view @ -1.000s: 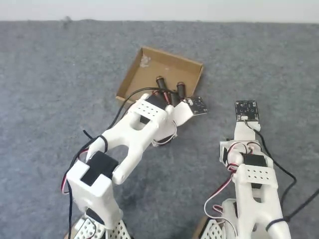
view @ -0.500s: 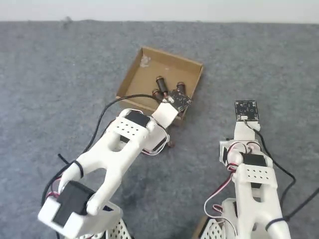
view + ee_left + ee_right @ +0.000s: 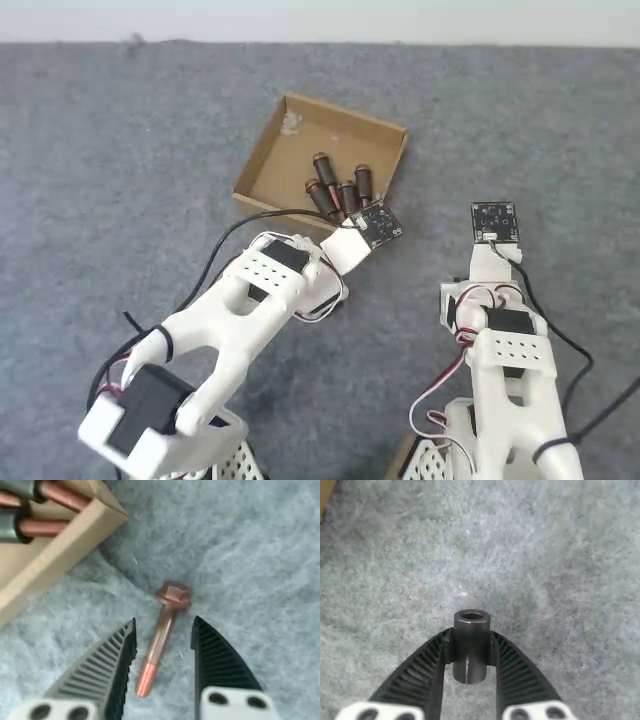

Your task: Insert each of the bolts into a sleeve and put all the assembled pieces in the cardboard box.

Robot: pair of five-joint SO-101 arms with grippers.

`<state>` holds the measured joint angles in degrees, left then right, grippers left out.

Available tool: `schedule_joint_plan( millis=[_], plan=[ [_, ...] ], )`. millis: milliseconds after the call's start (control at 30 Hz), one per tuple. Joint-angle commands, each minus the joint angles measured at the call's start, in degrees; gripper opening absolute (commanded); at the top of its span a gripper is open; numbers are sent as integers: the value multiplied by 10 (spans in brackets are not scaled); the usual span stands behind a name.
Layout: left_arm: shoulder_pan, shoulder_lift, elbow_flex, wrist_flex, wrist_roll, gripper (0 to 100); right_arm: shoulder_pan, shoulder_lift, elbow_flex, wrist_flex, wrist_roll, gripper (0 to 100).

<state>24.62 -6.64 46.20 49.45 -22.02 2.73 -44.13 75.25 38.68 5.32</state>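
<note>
A copper bolt (image 3: 162, 635) lies flat on the grey carpet, just outside a corner of the cardboard box (image 3: 60, 555). My left gripper (image 3: 164, 621) is open, one finger on each side of the bolt's shank. My right gripper (image 3: 470, 634) is shut on a dark sleeve (image 3: 471, 645), held upright above the carpet with its bore facing the camera. In the high view the cardboard box (image 3: 290, 130) holds several assembled pieces (image 3: 335, 190). The left arm (image 3: 265, 300) ends at the box's near edge. The right arm (image 3: 500, 330) stands apart to the right.
Grey carpet (image 3: 120, 180) covers the whole table, with open room left of the box and between the arms. A white wall strip (image 3: 320, 20) runs along the far edge. Cables (image 3: 230, 240) loop from the left arm.
The left arm drew back from over the box's near edge and then shifted slightly right, uncovering more pieces in the box. The right arm has not moved.
</note>
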Motion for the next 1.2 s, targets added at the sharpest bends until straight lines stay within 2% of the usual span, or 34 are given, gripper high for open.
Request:
schedule_joint_plan(
  millis=[0, 133, 200, 333, 533, 767, 900, 1067, 1167],
  plan=[
    [-2, 37, -52, 1, 1, 166, 8, -17, -5, -11, 9, 6],
    [-10, 110, -126, 34, 78, 166, 9, -17, -5, -10, 9, 6],
    [-10, 137, -153, 63, 73, 164, 9, -17, -5, -10, 9, 6],
    [-6, 171, -187, 97, 69, 100, 9, -17, -5, -10, 9, 6],
    [-6, 183, -197, 107, 76, 9, 9, -17, -5, -9, 8, 6],
    [-38, 180, -201, 106, 195, 10, 8, -22, -5, -7, 4, 6],
    [-70, 126, -175, 96, 208, 10, 5, -22, -5, -6, -4, 6],
    [-93, -11, -54, 0, 216, 10, 0, -22, -6, -7, -56, 6],
    [-130, -93, 9, -47, 263, 11, -33, -23, -6, -8, -59, 6]
  ],
)
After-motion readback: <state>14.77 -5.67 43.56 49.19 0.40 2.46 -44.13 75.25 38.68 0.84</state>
